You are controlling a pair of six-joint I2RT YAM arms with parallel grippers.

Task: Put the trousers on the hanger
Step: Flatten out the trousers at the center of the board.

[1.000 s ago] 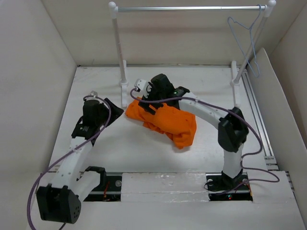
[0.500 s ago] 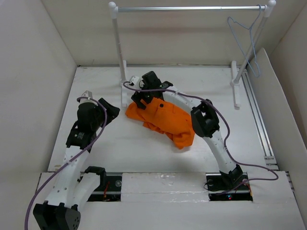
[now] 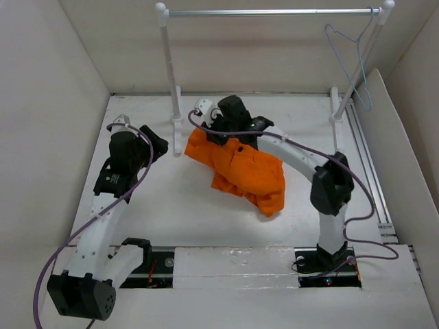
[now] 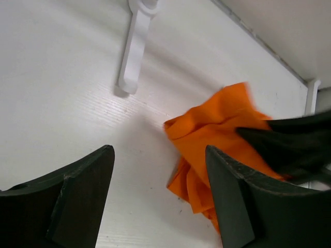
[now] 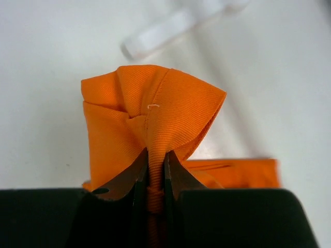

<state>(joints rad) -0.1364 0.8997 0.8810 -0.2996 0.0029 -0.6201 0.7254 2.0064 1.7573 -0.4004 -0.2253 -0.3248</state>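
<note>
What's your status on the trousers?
Right gripper shut on trousers. Left gripper open, empty. Hanger hooked on rail, far right. Nothing seen blocking.

A white table [image 3: 171,205] is enclosed by pale walls on three sides. Crumpled orange trousers [image 3: 240,171] are laid on its middle, toward the far side. A rail [image 3: 267,11] is stood there on white feet, its left foot [image 3: 177,133] just beside the trousers.

1 pr orange trousers [image 3: 240,171]. 1 wire hanger [image 3: 353,62]. 1 rail [image 3: 267,11] w/ 2 white posts [image 3: 168,68]. 2 arms: left arm [image 3: 96,226], right arm [image 3: 295,154]. 2 grippers: left gripper [image 4: 160,191], right gripper [image 5: 153,163]. 2 purple cables [image 3: 149,161]. 1 dark button [image 3: 241,149], prob.; it's tiny from above.
</note>
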